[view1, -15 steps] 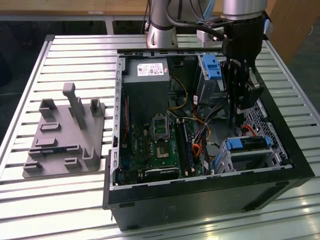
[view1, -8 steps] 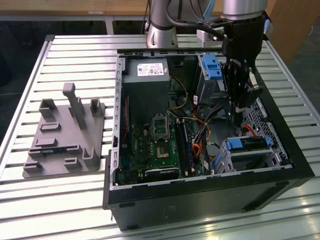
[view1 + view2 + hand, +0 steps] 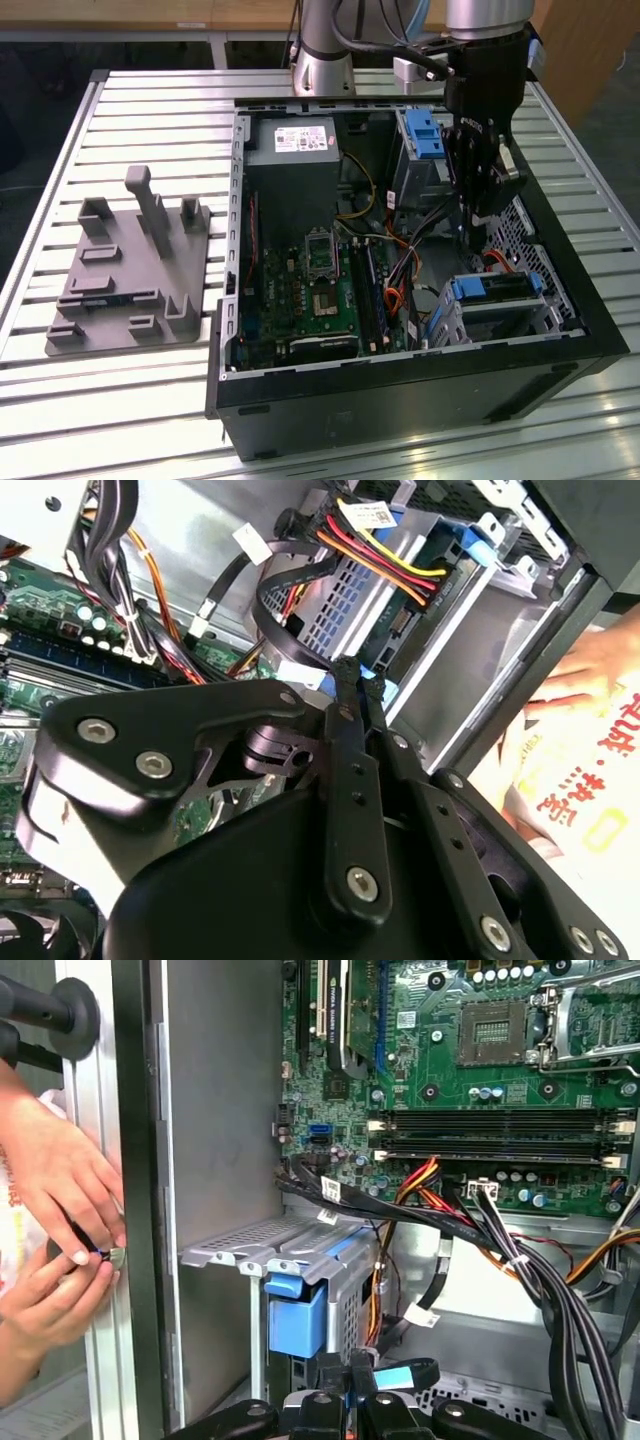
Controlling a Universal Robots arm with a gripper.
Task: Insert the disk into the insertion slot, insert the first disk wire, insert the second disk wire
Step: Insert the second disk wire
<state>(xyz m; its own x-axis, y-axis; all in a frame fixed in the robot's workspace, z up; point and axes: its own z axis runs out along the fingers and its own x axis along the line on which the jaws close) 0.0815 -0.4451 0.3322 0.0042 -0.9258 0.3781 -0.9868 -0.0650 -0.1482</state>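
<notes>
Standing on the slatted worktop (image 3: 150, 400), toward its edge at the exterior view's right: one open computer case (image 3: 400, 400). A grey fixture (image 3: 120, 290) lies near the opposite edge. In the case's near corner on the exterior view's right, the disk (image 3: 497, 288) sits in the insertion slot (image 3: 500, 318), with its blue carrier uppermost. The gripper (image 3: 468, 238) hangs inside the case, just above the slot and near the case wall.

Second wrist view: the gripper (image 3: 357, 675) has its fingers drawn narrow, pinched on the blue-tipped end of a black cable (image 3: 270, 615), just beside the disk (image 3: 478, 552) in its insertion slot (image 3: 470, 670). Red, yellow and orange wires (image 3: 385, 555) run to a plug at the disk's end. A person's hand (image 3: 590, 675) rests outside the case wall.

First wrist view: the disk (image 3: 298, 1315) is lodged in the insertion slot (image 3: 240, 1245), and the gripper (image 3: 358, 1375) is close beside it. The motherboard (image 3: 470, 1080) lies beyond. Two hands (image 3: 60, 1175) meet at the case's outer edge.
</notes>
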